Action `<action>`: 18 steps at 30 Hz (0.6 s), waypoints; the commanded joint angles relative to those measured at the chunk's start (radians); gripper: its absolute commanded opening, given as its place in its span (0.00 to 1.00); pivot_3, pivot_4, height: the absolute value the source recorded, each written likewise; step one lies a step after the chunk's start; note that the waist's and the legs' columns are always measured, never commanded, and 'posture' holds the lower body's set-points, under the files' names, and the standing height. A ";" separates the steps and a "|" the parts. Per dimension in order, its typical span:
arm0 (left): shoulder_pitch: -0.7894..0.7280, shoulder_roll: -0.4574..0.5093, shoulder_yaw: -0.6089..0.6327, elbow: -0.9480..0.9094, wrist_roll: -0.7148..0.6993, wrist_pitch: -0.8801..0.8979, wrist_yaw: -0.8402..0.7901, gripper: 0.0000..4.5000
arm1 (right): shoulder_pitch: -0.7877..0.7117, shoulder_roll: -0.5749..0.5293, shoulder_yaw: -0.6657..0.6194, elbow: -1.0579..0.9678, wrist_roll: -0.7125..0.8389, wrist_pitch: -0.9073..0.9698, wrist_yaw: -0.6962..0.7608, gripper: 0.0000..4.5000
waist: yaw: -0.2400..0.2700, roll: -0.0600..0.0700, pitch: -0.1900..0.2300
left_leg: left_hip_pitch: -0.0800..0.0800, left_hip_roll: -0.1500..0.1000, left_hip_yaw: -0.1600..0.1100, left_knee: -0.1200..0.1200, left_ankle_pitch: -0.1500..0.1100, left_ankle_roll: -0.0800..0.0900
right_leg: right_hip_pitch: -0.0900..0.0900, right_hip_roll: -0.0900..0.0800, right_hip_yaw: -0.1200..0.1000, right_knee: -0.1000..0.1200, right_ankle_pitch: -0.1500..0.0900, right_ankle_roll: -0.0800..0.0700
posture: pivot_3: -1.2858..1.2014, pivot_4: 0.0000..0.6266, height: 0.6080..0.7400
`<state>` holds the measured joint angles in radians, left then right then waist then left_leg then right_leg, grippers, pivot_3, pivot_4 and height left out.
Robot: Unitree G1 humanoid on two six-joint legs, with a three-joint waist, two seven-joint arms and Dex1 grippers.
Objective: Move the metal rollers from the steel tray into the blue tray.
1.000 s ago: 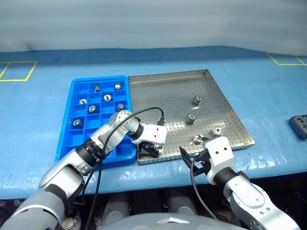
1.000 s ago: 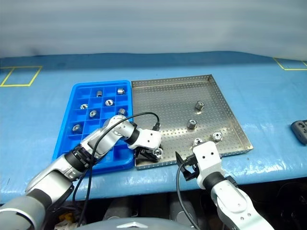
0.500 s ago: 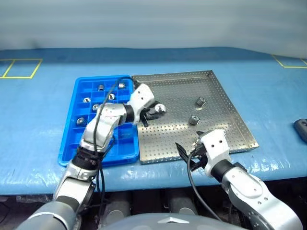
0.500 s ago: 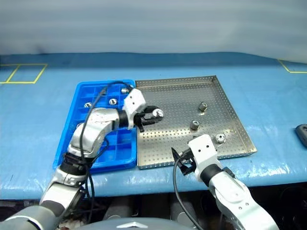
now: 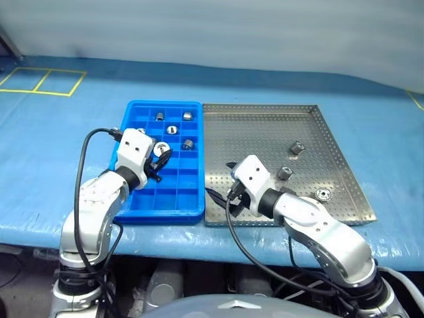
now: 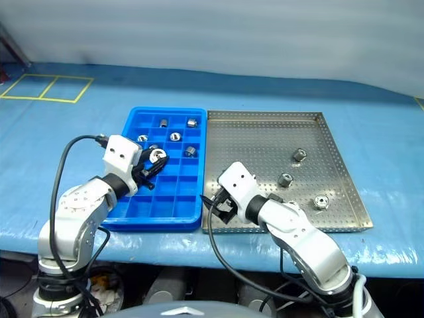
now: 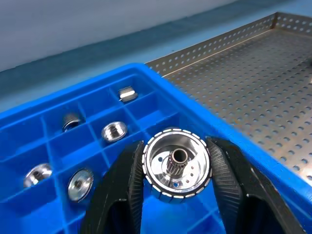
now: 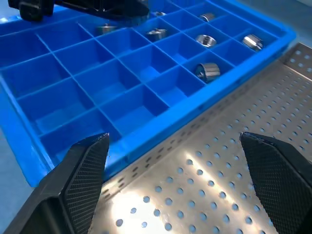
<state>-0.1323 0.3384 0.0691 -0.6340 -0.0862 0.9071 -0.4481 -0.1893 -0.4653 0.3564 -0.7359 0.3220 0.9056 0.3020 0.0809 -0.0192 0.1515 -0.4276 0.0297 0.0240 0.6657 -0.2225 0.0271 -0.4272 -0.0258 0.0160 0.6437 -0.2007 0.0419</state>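
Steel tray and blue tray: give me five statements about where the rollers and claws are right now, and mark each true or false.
1. The left claw is shut on a metal roller above the blue tray. True.
2. The right claw is shut on a roller. False: its fingers stand wide apart with nothing between them.
3. Three rollers lie in the steel tray. True: one, another and a third sit on its right side.
4. The blue tray is to the robot's right of the steel tray. False: it lies on the left, against the steel tray.
5. All compartments of the blue tray hold rollers. False: the near rows are empty; rollers sit in the far rows.
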 commanded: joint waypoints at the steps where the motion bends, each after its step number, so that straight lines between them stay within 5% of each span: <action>1: 0.041 0.013 0.017 -0.087 0.004 0.035 0.049 0.37 | -0.046 0.019 0.037 0.035 -0.019 -0.063 0.045 1.00 | 0.015 0.000 0.000 | 0.000 0.000 0.000 0.000 0.000 0.000 | 0.000 0.000 0.000 0.000 0.000 0.000 | 0.66 0.24 1.00; 18: 0.097 0.017 -0.051 -0.017 -0.056 0.047 0.091 0.37 | -0.036 0.053 0.064 0.057 -0.057 -0.082 0.093 1.00 | 0.086 0.000 0.000 | -0.002 0.004 -0.001 -0.002 0.000 0.000 | -0.002 -0.003 -0.004 -0.001 -0.001 -0.002 | 0.65 0.24 1.00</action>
<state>-0.0196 0.3549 0.0240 -0.6479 -0.1323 0.9741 -0.3532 -0.2293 -0.4186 0.4436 -0.6361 0.2713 0.8313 0.4053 0.1671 -0.0194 0.1516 -0.4295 0.0334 0.0226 0.6637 -0.2227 0.0267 -0.4287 -0.0284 0.0119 0.6426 -0.2022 0.0394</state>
